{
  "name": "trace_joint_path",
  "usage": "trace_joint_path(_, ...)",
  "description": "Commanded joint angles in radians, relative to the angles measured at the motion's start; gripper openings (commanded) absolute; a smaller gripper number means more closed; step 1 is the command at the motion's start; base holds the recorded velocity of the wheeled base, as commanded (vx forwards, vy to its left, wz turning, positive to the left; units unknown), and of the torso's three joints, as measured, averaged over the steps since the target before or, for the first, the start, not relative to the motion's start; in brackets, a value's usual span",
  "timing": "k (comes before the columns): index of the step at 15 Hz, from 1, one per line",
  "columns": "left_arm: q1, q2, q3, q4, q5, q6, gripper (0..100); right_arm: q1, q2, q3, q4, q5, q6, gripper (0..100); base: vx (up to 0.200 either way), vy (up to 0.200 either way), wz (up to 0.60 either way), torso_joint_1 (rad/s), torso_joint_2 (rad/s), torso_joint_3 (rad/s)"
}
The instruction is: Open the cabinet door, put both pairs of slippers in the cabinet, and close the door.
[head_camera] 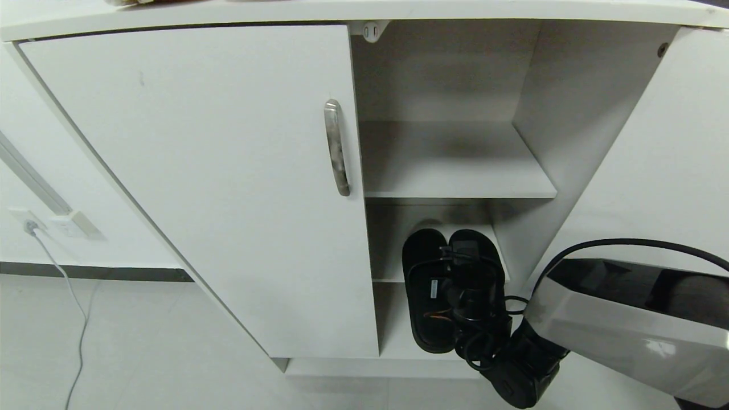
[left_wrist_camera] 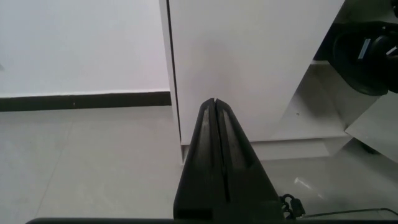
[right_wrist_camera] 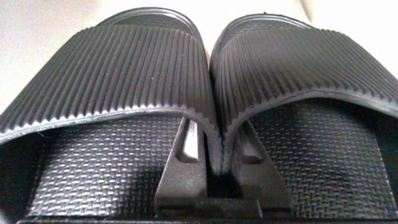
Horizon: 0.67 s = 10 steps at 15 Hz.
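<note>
A pair of black slippers (head_camera: 428,296) lies side by side, toes pointing into the open right half of the white cabinet (head_camera: 529,114), at the level of its lower shelf (head_camera: 386,259). My right gripper (head_camera: 460,253) is shut on them. In the right wrist view its fingers (right_wrist_camera: 186,146) pinch the inner edges of the two ribbed straps (right_wrist_camera: 124,81) together. My left gripper (left_wrist_camera: 214,109) is shut on nothing and hangs low above the floor, facing the cabinet's closed left door (left_wrist_camera: 249,56).
The left door (head_camera: 199,171) with its metal handle (head_camera: 336,148) is shut; the right door (head_camera: 672,154) stands swung open. The middle shelf (head_camera: 455,165) is bare. A wall socket and cable (head_camera: 34,230) are at the far left above a tiled floor (head_camera: 142,341).
</note>
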<state>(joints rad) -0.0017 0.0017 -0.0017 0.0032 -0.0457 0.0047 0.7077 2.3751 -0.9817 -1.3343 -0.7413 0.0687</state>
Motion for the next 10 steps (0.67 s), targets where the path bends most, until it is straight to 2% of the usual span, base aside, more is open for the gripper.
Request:
trace_joint_path(1,0.000,0.001,0.000,0.000,0.000,0.000,0,-0.016,0.015,-0.026,0.010,0.011,-0.006,0,0.000,0.000,0.00,0.000,0.00,0.000)
trace_joint_path(7,0.000,0.001,0.000,0.000,0.000,0.000,0,-0.047,0.044,-0.229,0.159,0.023,-0.018,0,0.000,0.000,0.00,0.000,0.00,0.000)
trace_joint_path(10,0.000,0.001,0.000,0.000,0.000,0.000,0,-0.059,0.088,-0.373,0.245,0.023,-0.018,0,0.000,0.000,0.00,0.000,0.00,0.000)
